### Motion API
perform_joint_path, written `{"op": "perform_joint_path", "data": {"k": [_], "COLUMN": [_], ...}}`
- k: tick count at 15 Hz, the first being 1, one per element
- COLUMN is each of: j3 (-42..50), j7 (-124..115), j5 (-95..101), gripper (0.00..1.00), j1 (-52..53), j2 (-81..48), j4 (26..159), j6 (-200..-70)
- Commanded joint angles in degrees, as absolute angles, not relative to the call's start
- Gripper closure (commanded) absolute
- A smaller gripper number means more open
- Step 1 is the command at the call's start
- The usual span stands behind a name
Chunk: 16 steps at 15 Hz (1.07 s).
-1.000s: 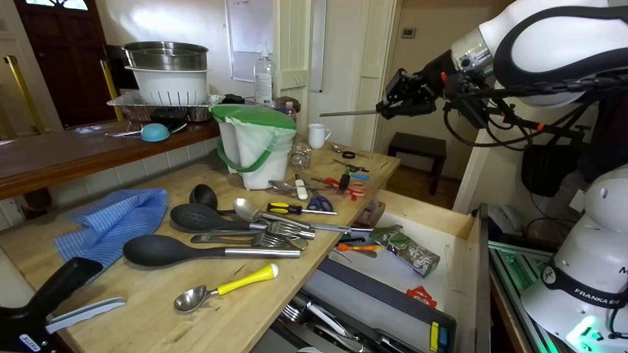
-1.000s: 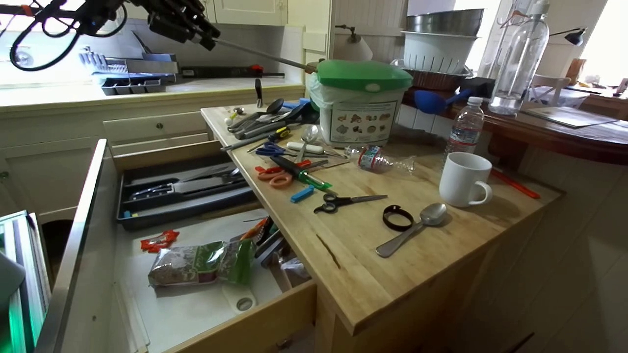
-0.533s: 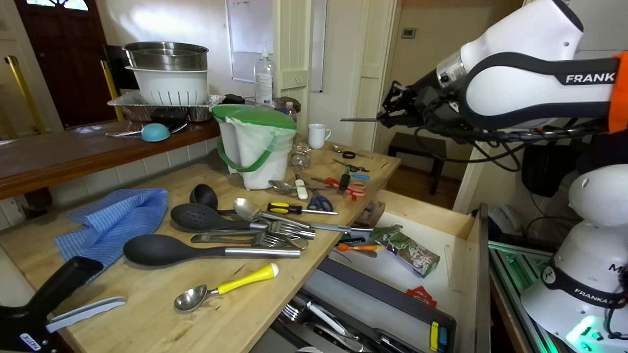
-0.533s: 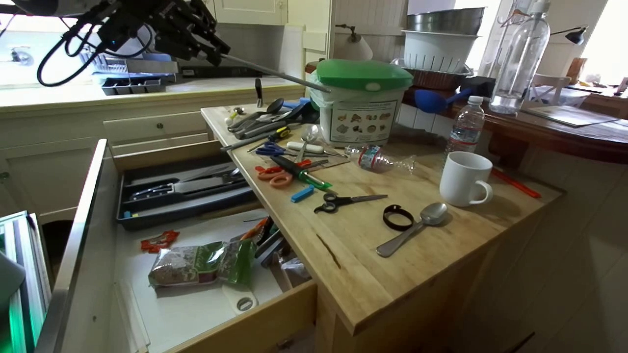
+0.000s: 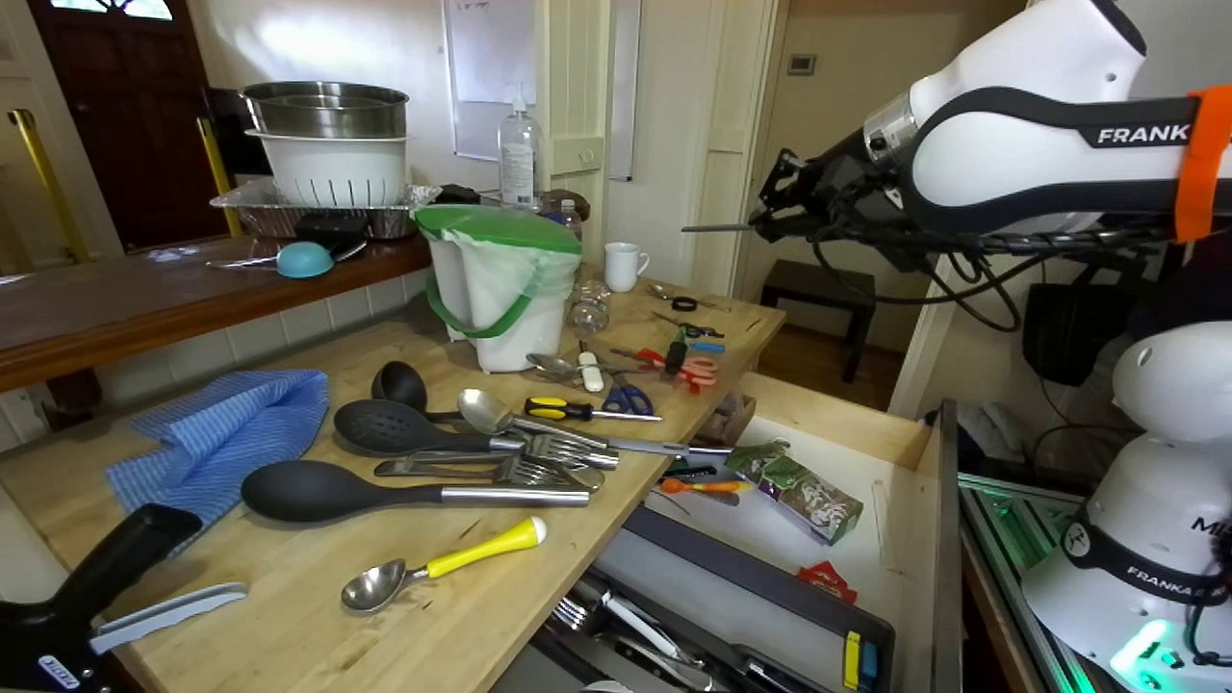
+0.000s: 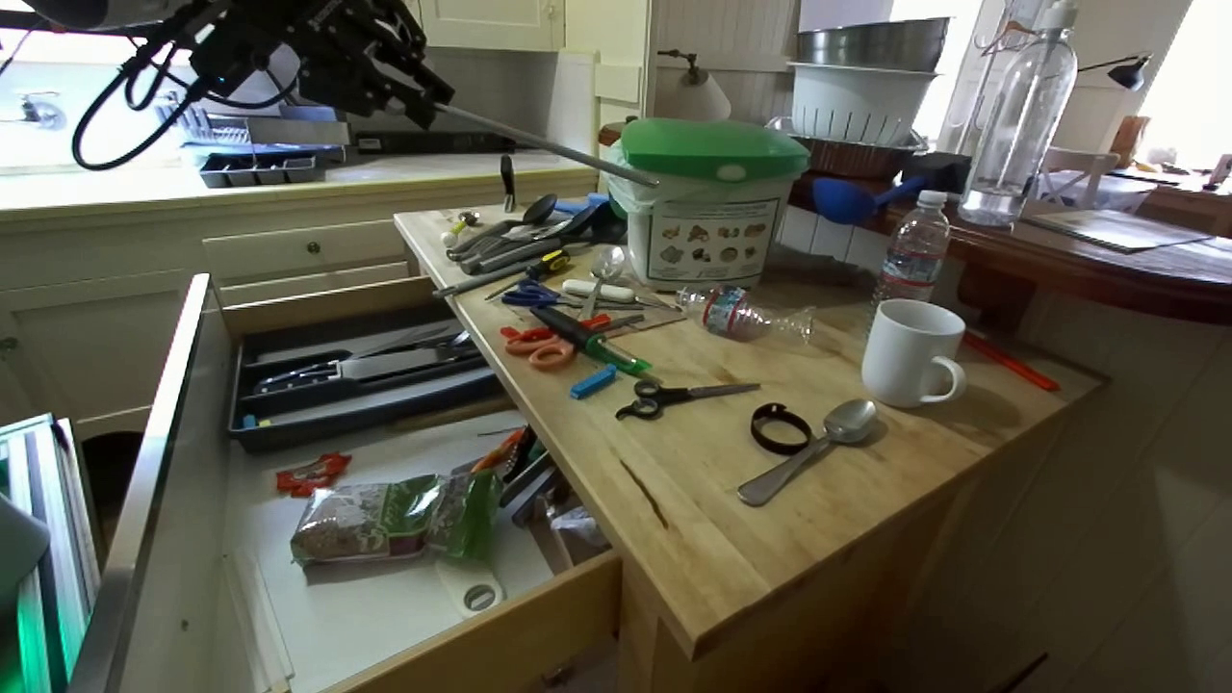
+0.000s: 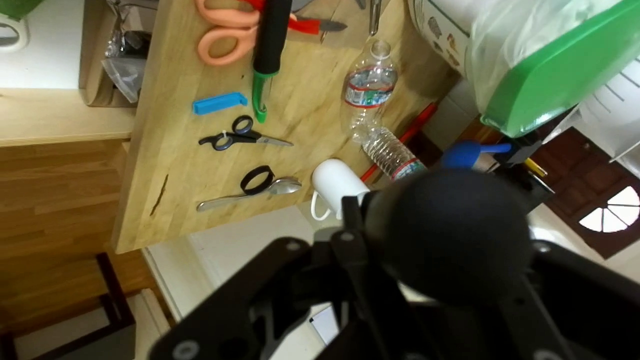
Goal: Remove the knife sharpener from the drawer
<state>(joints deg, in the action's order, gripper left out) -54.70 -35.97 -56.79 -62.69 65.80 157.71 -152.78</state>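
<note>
Jaws of the gripper (image 6: 435,104) are clamped on the knife sharpener (image 6: 549,144), which is held in the air, out of the drawer (image 6: 520,626) and above the level of the wooden countertop (image 6: 712,549). Its grey rod (image 5: 717,228) points away from the fingertips, nearly level in an exterior view; in an exterior view its tip crosses in front of a green-lidded bin (image 6: 707,236). In the wrist view a dark rounded end (image 7: 450,240) shows blurred at the jaws. The drawer stands open, with a dark cutlery tray (image 5: 760,579), a red wrapper (image 6: 313,474) and a green-and-clear packet (image 6: 366,525) inside. On the countertop lie small black scissors (image 6: 647,399) and a black ring (image 6: 780,447) with a metal spoon (image 6: 852,421) just beside it. A white mug (image 6: 910,351) stands upright near them, and a blue striped cloth (image 5: 231,414) lies crumpled well apart.
</note>
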Motion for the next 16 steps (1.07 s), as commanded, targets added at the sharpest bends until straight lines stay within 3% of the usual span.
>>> {"op": "perform_joint_path", "data": {"k": [1, 6, 13, 16], "j3": [-48.06, -37.18, -11.34, -6.37], "j7": [-33.50, -20.27, -18.72, -21.52], "j5": [-54.59, -58.65, -44.59, -37.16], "gripper": [0.90, 0.90, 0.90, 0.90], "j1": [-60.49, -55.42, -34.35, -31.05], "j2": [57.60, 45.52, 27.26, 21.96], "j4": [157.66, 153.94, 148.08, 145.92], "j6": [-157.93, -162.30, -166.23, -169.60]}}
